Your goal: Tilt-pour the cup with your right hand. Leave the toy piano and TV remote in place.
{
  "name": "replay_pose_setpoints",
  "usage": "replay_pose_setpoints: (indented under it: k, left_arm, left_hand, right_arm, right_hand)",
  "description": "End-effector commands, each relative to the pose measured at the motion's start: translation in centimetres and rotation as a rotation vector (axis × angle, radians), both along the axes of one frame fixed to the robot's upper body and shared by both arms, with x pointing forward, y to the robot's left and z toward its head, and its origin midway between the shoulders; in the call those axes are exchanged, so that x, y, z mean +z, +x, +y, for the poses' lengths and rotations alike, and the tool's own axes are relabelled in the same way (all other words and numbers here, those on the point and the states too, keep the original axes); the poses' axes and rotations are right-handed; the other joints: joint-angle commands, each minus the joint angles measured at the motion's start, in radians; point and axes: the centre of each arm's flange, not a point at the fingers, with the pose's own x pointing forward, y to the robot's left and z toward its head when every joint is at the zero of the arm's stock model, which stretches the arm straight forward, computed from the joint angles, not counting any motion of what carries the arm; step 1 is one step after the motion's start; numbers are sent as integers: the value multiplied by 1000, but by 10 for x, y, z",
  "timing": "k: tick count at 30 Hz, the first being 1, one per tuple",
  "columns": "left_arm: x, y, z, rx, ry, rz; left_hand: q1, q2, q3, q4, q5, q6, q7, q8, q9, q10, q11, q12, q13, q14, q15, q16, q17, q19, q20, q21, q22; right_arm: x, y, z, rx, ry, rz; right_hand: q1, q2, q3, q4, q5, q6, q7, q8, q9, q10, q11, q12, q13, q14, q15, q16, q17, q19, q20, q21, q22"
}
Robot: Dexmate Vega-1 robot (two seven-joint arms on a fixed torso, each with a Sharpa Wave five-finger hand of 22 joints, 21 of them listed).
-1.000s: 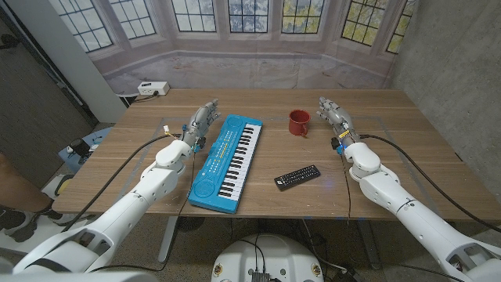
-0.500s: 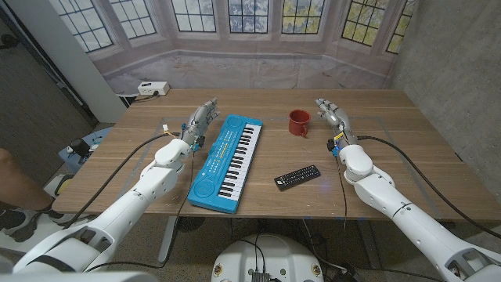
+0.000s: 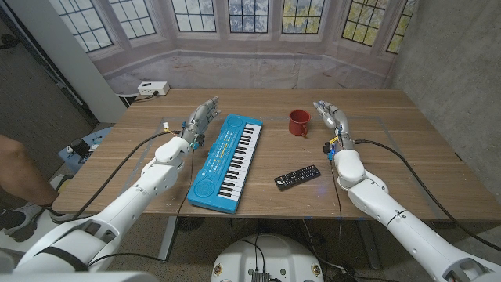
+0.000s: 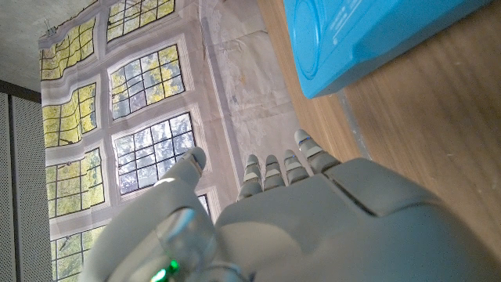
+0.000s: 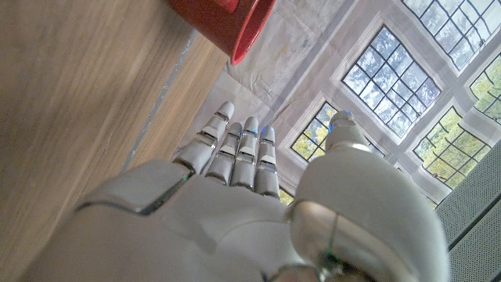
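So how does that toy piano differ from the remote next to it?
The toy piano is bright blue with white keys; the remote is black. The piano is much bigger and runs away from the robot, while the remote lies more crosswise. Both lie flat on the wooden table, untouched.

The right hand (image 3: pixel 329 114) is seen over the wooden table (image 3: pixel 415 149), fingers apart, nothing held. The red cup (image 3: pixel 299 121) stands upright just beside it, on its inner side, not touched. The TV remote (image 3: pixel 297 177) lies nearer the robot than that hand, well apart from the cup. The left hand (image 3: pixel 202 118) is held open just beside the blue toy piano (image 3: pixel 228 161), at its far end, on the side away from the cup.
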Motion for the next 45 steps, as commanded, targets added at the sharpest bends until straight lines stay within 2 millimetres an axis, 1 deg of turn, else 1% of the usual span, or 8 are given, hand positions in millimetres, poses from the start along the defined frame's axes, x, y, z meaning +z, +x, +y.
replay_pose_setpoints:
  k: [1,8,18,19,26,27,35,45]
  left_arm:
    - [3,4,-1,-13,15,4]
    - [4,4,-1,-18,23,9]
    - [6,7,-2,-31,32,12]
    - [6,8,-2,-32,32,13]
    - [7,10,-1,-42,33,20]
    - [8,11,-1,-43,35,20]
    - [11,15,-2,-55,42,20]
    - [9,13,1,-45,31,20]
  left_hand:
    - [11,1,5,-8,6,12,0,-1,1,6,-1,3,2,13,3,0,5,12,-3,-3,1]
    - [13,1,5,-12,6,13,0,-1,1,6,1,3,2,12,4,0,5,15,-2,-4,1]
    - [18,2,6,-18,7,15,0,-1,2,8,-1,3,3,14,5,-1,5,17,-1,-8,1]
    - [18,2,6,-18,7,15,-1,-1,2,9,-2,3,3,15,5,-1,5,18,-1,-8,1]
    - [22,3,6,-23,7,23,1,1,2,12,-2,4,3,19,8,0,5,22,0,-11,1]
    - [23,3,7,-24,7,24,1,1,2,13,3,4,3,20,8,0,5,23,0,-12,1]
    - [27,4,7,-29,8,30,1,2,2,17,3,4,3,23,8,0,6,26,2,-15,2]
    - [31,5,6,-33,8,32,0,1,2,15,4,2,3,23,9,-1,6,28,2,-20,2]
  right_arm:
    - [-12,-13,6,-87,7,-14]
    - [-20,-16,14,-133,20,-25]
    - [-31,-17,33,-196,32,-29]
    - [-32,-16,35,-201,34,-27]
    - [-37,-15,48,-253,50,-24]
    - [-38,-15,50,-256,49,-19]
    - [-41,-14,56,-255,37,21]
    - [-38,-15,60,-253,-12,64]
  right_hand:
    - [24,-3,4,-11,2,13,-2,4,2,10,0,2,2,18,-4,4,0,12,-2,8,3]
    - [52,-15,9,-27,5,29,-5,3,1,30,-7,1,1,35,-9,4,-2,25,-3,10,3]
    - [91,-36,13,-37,11,62,-19,5,2,66,-18,2,1,72,-25,8,-5,51,-10,13,3]
    - [95,-38,13,-37,12,65,-21,5,2,71,-24,2,1,78,-27,9,-5,54,-11,13,3]
    - [113,-50,13,-36,15,83,-23,5,2,95,-32,4,1,108,-39,15,-5,66,-14,13,3]
    - [114,-52,13,-36,15,84,-24,5,2,97,-33,4,1,111,-37,15,-5,67,-15,13,3]
    - [117,-63,9,-34,16,90,-22,3,2,103,-32,2,2,115,-37,13,-5,74,-16,13,3]
    - [124,-70,7,-32,18,79,-19,-4,2,95,-30,-6,2,109,-37,8,-4,74,-17,10,3]
